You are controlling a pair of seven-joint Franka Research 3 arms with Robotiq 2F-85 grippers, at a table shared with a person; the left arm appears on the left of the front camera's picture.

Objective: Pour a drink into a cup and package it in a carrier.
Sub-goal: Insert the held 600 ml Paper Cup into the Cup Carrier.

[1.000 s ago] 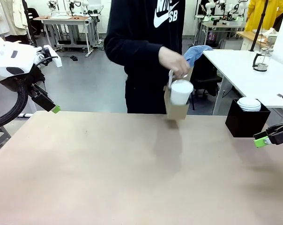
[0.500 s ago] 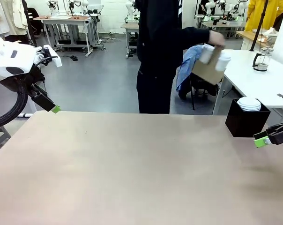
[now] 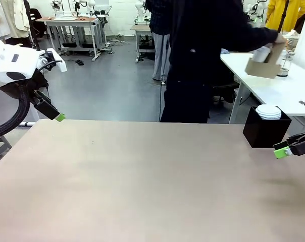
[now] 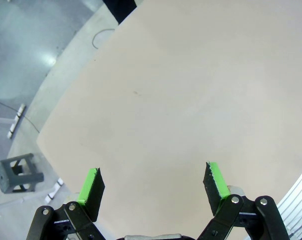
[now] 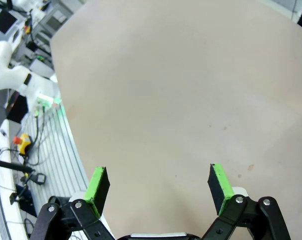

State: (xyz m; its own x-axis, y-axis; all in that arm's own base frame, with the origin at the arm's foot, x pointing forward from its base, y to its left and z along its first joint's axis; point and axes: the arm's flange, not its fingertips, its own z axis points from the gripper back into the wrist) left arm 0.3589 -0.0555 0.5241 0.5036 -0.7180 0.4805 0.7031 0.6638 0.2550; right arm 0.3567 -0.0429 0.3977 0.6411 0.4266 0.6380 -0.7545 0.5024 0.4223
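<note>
A person behind the far side of the table reaches right and holds the brown cardboard carrier (image 3: 258,68) over the white side table (image 3: 273,88). The white cup (image 3: 262,52) sits in the carrier. The glass jug (image 3: 284,64) stands just behind it, partly hidden, and the drink in it cannot be made out. My left gripper (image 3: 55,115) hangs at the table's far left corner, and its jaws (image 4: 153,180) are open with nothing between them. My right gripper (image 3: 283,149) hovers at the right edge, also open (image 5: 161,185) and empty.
A black box (image 3: 266,132) holding a stack of flat white lids (image 3: 268,111) stands at the table's far right, close to my right gripper. The brown tabletop (image 3: 152,181) lies bare between the arms. Other tables and a chair stand beyond the person.
The person has lifted the carrier with the cup from the table's far edge and swung it right to the white side table, turning that way. Both arms have stayed still.
</note>
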